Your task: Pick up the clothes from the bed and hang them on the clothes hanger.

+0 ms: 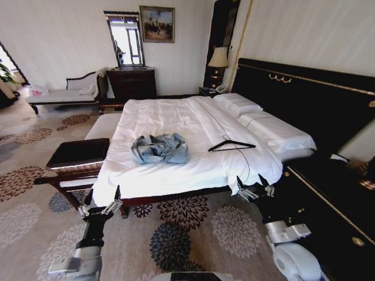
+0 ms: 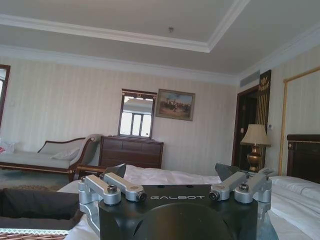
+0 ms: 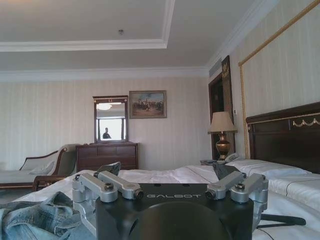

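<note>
Meanwhile both wide pincers, left pincer [image 1: 103, 202] and right pincer [image 1: 254, 186], are at the bed's [image 1: 176, 170] near side.

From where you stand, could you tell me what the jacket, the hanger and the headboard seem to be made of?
The jacket looks like faded light blue denim, crumpled in soft folds. The hanger is thin and black; metal or plastic, I cannot tell which. The headboard looks like dark, glossy lacquered wood with gold trim, though that is a guess from its sheen.

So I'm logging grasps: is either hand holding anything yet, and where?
Nothing is held. Both the left hand and the right hand are open, short of the jacket.
</note>
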`<state>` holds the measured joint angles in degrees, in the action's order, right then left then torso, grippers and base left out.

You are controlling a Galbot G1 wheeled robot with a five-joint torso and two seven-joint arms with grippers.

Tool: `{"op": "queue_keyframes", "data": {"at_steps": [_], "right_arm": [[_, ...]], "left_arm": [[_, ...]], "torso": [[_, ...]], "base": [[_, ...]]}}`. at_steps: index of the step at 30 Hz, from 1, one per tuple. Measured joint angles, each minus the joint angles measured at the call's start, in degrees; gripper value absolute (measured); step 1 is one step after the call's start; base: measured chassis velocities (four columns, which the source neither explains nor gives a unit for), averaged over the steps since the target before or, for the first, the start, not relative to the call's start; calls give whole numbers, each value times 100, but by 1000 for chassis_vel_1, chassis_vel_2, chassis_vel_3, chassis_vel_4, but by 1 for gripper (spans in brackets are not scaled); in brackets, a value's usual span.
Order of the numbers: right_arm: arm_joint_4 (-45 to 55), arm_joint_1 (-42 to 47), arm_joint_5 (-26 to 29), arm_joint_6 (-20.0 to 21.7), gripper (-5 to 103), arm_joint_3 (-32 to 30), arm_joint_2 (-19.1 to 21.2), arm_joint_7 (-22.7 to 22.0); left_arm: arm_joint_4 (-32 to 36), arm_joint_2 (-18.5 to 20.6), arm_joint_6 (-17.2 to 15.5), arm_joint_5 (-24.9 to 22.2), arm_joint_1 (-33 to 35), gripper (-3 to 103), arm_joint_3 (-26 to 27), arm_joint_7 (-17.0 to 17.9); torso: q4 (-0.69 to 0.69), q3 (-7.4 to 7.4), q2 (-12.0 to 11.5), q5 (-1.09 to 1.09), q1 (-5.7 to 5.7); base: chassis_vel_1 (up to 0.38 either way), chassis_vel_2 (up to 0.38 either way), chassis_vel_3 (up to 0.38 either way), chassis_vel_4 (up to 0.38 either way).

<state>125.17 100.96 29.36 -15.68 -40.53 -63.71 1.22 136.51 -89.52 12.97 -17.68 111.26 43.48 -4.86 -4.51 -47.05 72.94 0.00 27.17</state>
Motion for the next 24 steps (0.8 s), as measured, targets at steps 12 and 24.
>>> {"op": "queue_keyframes", "data": {"at_steps": [12,24], "right_arm": [[-51,5,-5,-72,100,43,-84,2],[-55,-2,8,-81,100,56,-101,0]], "left_arm": [[-46,11,45,4,19,100,21,-12],[-26,25,70,-9,0,100,56,-18]], "torso": [[0,0,0,0,0],[0,0,0,0,0]], "base": [[0,0,0,0],[0,0,0,0]]}}
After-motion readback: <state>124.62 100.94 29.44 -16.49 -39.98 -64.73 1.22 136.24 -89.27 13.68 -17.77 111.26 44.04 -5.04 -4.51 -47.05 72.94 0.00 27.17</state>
